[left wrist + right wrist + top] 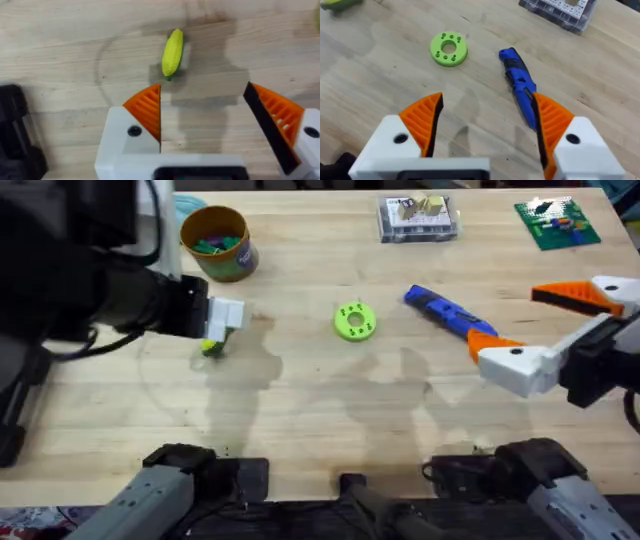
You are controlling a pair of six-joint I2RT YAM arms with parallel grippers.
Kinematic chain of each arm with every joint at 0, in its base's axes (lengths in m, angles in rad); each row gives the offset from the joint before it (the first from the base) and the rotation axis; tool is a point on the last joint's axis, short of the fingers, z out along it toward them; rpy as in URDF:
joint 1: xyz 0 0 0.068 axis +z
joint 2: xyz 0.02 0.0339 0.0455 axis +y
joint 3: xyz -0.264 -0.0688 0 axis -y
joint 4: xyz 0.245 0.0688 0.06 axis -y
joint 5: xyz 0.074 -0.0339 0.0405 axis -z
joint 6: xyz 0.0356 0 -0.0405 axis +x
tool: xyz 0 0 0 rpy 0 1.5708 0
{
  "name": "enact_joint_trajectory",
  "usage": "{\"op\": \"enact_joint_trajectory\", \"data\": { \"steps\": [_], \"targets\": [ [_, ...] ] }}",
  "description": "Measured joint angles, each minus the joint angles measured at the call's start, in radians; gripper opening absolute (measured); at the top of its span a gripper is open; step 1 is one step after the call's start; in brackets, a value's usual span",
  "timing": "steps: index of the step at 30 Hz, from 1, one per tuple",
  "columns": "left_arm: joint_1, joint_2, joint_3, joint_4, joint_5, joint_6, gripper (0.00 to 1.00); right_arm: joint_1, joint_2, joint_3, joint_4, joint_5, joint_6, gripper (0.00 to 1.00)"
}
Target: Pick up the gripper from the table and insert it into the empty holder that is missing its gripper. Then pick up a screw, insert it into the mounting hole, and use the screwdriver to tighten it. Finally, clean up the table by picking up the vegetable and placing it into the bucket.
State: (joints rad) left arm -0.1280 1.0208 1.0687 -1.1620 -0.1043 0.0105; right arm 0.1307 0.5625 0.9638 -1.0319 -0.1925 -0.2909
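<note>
On the pale wooden counter (pixel 320 430), the small yellow corn-shaped vegetable (pixel 172 52) lies lengthwise just ahead of the spread, empty left hand (pixel 205 107) (the right hand (pixel 485 117), also spread, hovers far off by the blue-handled screwdriver (pixel 517 80)).

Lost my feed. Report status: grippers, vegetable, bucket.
Left gripper open above the corn, not touching. Right gripper open, empty, beside the screwdriver. Bucket upright, nothing blocking.

The blue cylindrical screwdriver (pixel 519 82) runs behind the right gripper's orange ribbed finger (pixel 551 122), its tip hidden; small green pieces inside the mustard-yellow round bucket (pixel 215 242) are too small to identify
</note>
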Motion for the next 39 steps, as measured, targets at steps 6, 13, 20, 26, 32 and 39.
{"op": "enact_joint_trajectory", "data": {
  "steps": [6,13,20,26,32,39],
  "targets": [
    [0.037,0.185,0.0,0.017,-0.034,0.004,0.987,0.0,0.0,0.0,0.0,0.0,0.0,0.997],
    [0.101,0.323,-0.002,0.066,-0.024,0.006,0.987,0.0,0.0,0.0,-0.001,0.0,0.0,0.996],
    [0.106,0.33,-0.002,0.067,-0.023,0.005,0.987,0.0,0.0,0.0,-0.001,0.0,0.0,0.996],
    [0.106,0.33,-0.002,0.067,-0.023,0.005,0.987,0.0,0.0,0.0,-0.001,0.0,0.0,0.996],
    [0.106,0.33,-0.002,0.067,-0.023,0.005,0.987,0.0,0.0,0.0,-0.001,0.0,0.0,0.996],
    [0.106,0.33,-0.002,0.067,-0.023,0.005,0.987,0.0,0.0,0.0,-0.001,0.0,0.0,0.996]
  ]
}}
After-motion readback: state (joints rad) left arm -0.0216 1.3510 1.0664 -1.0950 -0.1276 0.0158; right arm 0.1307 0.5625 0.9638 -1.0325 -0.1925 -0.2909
